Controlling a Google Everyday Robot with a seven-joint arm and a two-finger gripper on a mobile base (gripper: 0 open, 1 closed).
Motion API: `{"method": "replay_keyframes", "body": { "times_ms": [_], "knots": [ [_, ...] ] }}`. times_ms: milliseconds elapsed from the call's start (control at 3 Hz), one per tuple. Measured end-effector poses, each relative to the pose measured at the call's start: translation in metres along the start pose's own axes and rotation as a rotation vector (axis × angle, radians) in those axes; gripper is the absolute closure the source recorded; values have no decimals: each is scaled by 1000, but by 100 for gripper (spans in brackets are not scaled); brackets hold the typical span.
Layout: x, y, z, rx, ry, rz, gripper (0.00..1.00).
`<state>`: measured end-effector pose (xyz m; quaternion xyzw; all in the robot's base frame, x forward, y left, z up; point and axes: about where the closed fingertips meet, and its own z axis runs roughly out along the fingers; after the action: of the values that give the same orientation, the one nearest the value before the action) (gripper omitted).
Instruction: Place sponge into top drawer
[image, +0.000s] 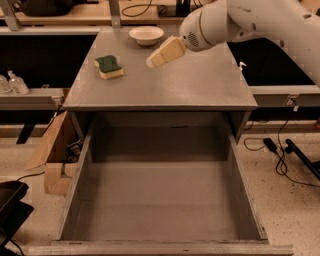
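The sponge (109, 67), dark green over pale yellow foam, lies on the grey cabinet top (190, 85) near its left edge. My gripper (154, 61), with cream-yellow pads, hangs over the cabinet top to the right of the sponge, a short way from it and not touching it. It holds nothing. The top drawer (160, 200) is pulled fully open below the cabinet top; its flat grey bottom is bare.
A white bowl (146, 35) stands at the back of the cabinet top, behind the gripper. A cardboard box (52, 160) leans by the cabinet's left side. Clear bottles (14, 82) stand on a left shelf. Cables (280, 150) lie on the floor at right.
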<state>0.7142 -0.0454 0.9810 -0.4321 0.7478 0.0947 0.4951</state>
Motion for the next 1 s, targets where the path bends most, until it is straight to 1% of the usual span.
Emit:
{"method": "replay_keyframes", "body": {
  "times_ms": [333, 667, 1000],
  "knots": [
    [-20, -1, 52, -28, -84, 9, 0],
    [-40, -6, 119, -62, -112, 4, 0],
    [-49, 5, 178, -103, -90, 8, 0]
  ]
}}
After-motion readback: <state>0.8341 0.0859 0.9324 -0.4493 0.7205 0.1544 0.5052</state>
